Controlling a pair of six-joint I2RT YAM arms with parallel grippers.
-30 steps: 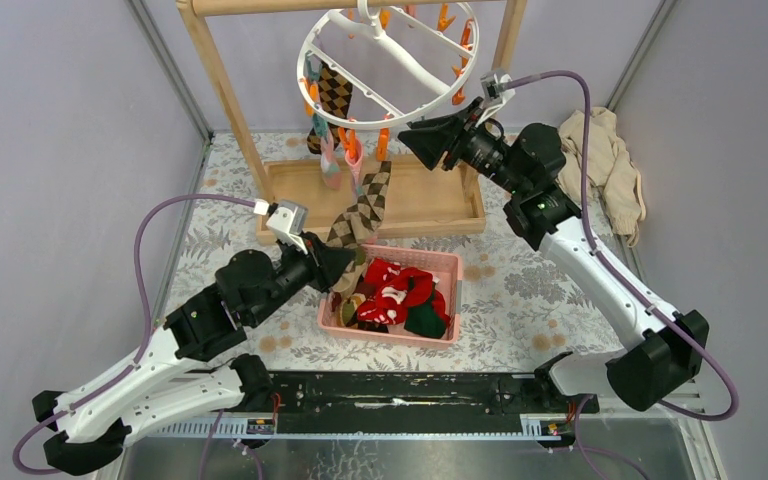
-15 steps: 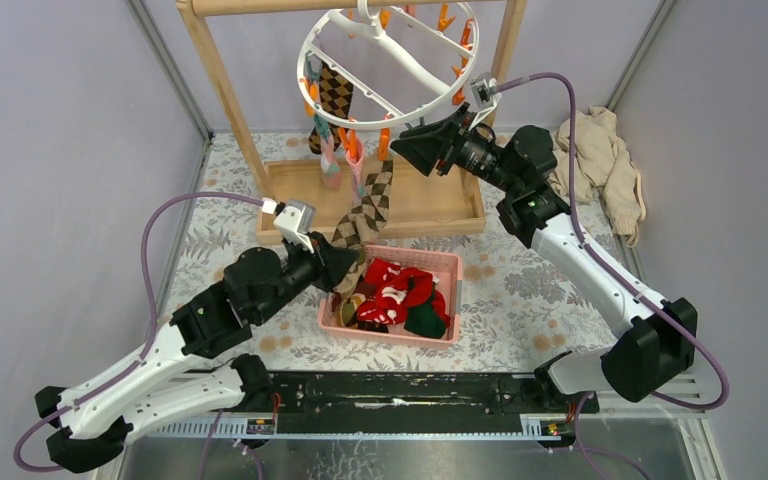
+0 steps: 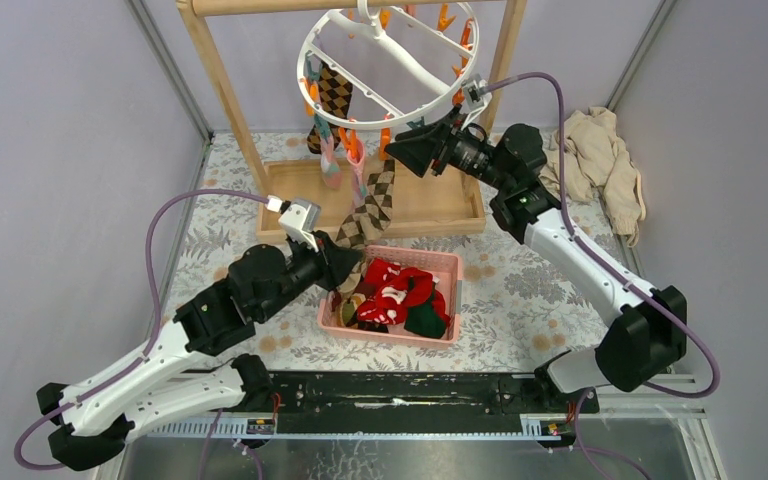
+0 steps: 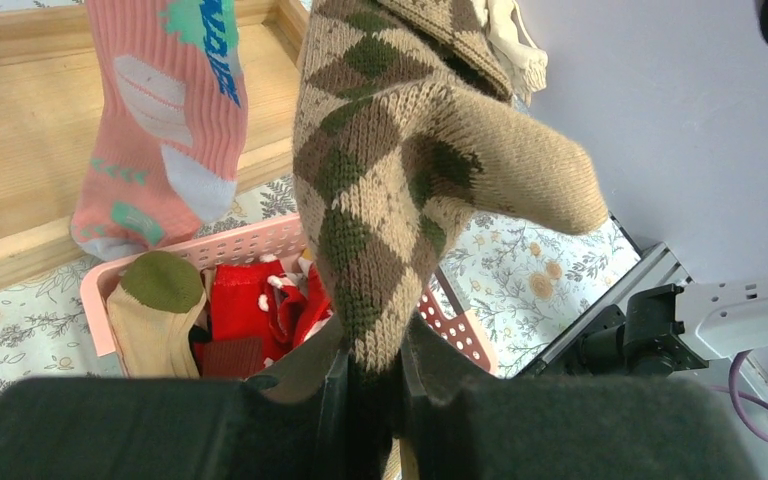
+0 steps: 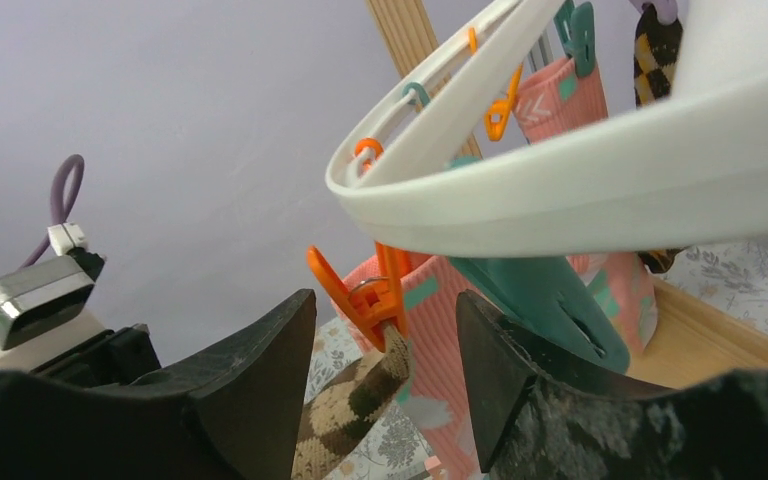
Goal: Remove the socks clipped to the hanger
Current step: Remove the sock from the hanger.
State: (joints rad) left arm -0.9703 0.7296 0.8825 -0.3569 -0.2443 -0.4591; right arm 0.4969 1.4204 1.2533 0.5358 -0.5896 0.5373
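Ok so, starting on the left: the left fingers (image 3: 343, 266) are pinching the toe end of a brown-and-beige argyle knit sock (image 4: 390, 190), right over the far-left corner of a pink plastic basket with perforated walls (image 3: 430, 252). The basket sits on the floral-print surface (image 3: 500, 300). It's already got a pile of red socks with white marks (image 3: 397, 288) in it, plus a tan sock with an olive toe (image 4: 150, 320). The argyle sock runs up at a slant from that grip to an orange plastic clip (image 5: 365, 297) on the round white plastic ring hanger (image 3: 392, 62), so it's still clipped on. The hanger hangs tilted from a light wooden rack (image 3: 218, 85). A pink sock with teal marks (image 4: 160, 110) and a dark checked sock (image 3: 335, 90) dangle from clips on the ring's left side. Moving right, the right fingers (image 5: 260, 375) are spread apart with that orange clip sitting in the gap between them, not squeezed as far as I can tell. A teal plastic clip (image 5: 545, 300) is just beside it. Far right, a beige cloth heap (image 3: 600, 160) lies by the wall.
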